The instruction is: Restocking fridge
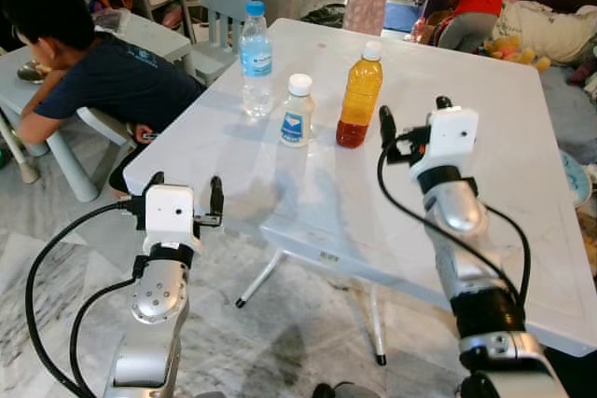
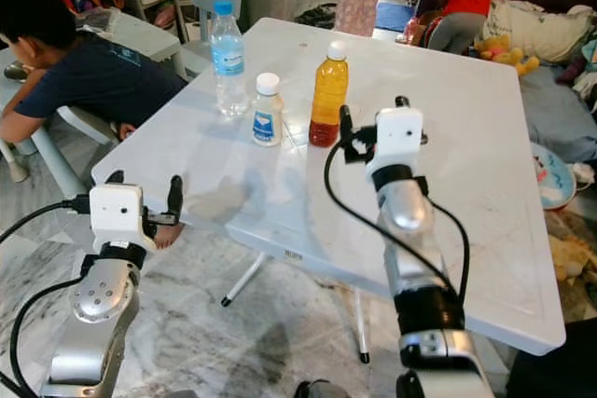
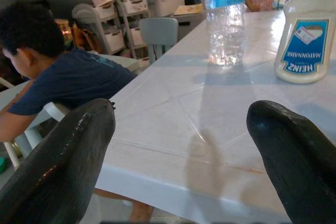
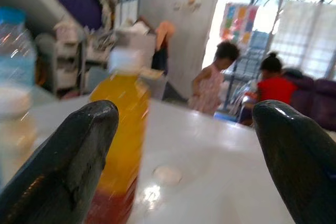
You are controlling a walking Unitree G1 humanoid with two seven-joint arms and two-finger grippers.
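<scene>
Right gripper (image 1: 412, 119): black fingers spread wide, empty, held over the white square tabletop (image 1: 485, 165), just beside the tall clear plastic bottle of orange drink (image 1: 359, 95). Left gripper (image 1: 185, 195): fingers also spread, empty, at the table's near left edge. White squat mayonnaise jar with blue label (image 1: 297, 112) stands between the orange bottle and a clear water bottle with blue cap (image 1: 256, 61). A seated person in a dark shirt (image 1: 103, 76) leans at a small grey table to the left.

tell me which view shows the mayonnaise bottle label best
The left wrist view: the mayonnaise bottle is close enough there to read its blue Heinz label. Both eye views show the whole bottle, small, between the water bottle and the orange drink bottle. The right wrist view is too blurred.
</scene>
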